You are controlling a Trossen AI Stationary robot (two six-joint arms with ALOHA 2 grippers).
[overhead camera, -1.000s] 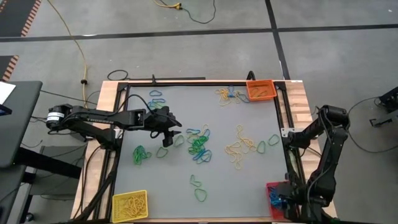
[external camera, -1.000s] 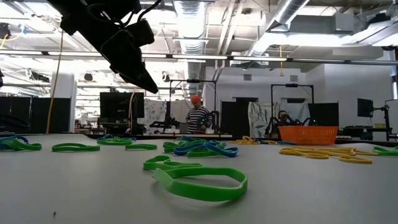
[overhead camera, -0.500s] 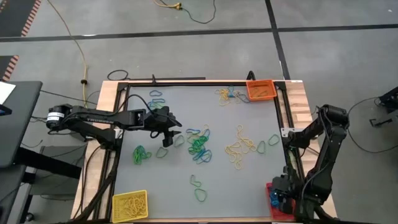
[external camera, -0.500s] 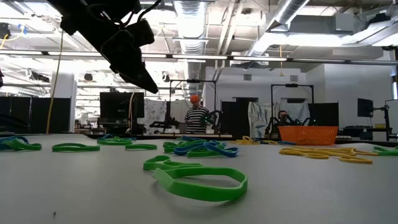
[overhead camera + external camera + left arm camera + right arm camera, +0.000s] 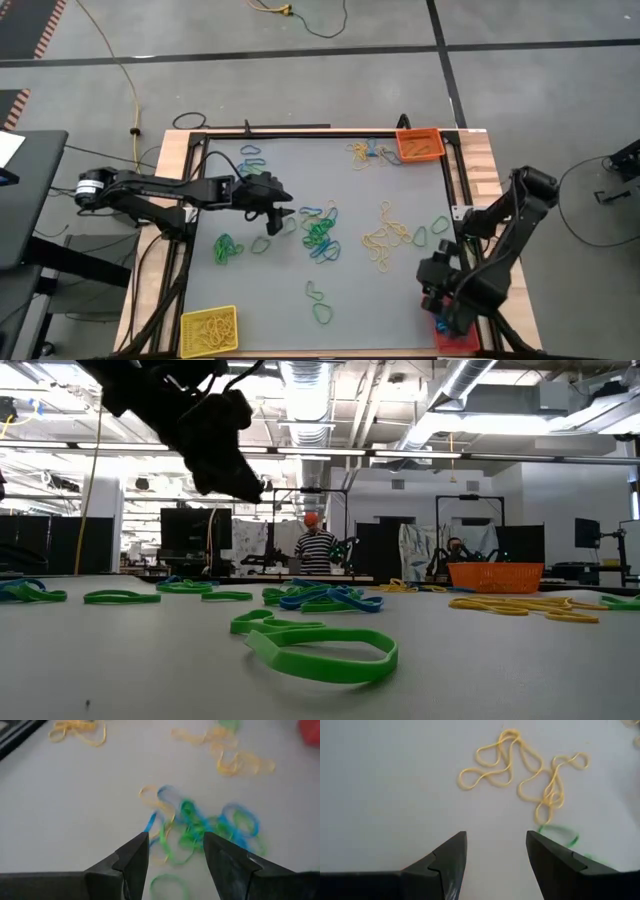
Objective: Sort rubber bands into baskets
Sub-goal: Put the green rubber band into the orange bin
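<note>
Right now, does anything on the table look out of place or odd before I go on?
One thing: by the orange basket a few yellow rubber bands and a blue band lie tangled just outside its wall, not inside. Otherwise bands are simply scattered on the mat; both tools are open and empty.

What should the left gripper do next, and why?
Probably lower the left gripper onto the mixed green and blue bands just ahead. Its jaws are open and empty, it hangs above the table, and that cluster lies unsorted.
</note>
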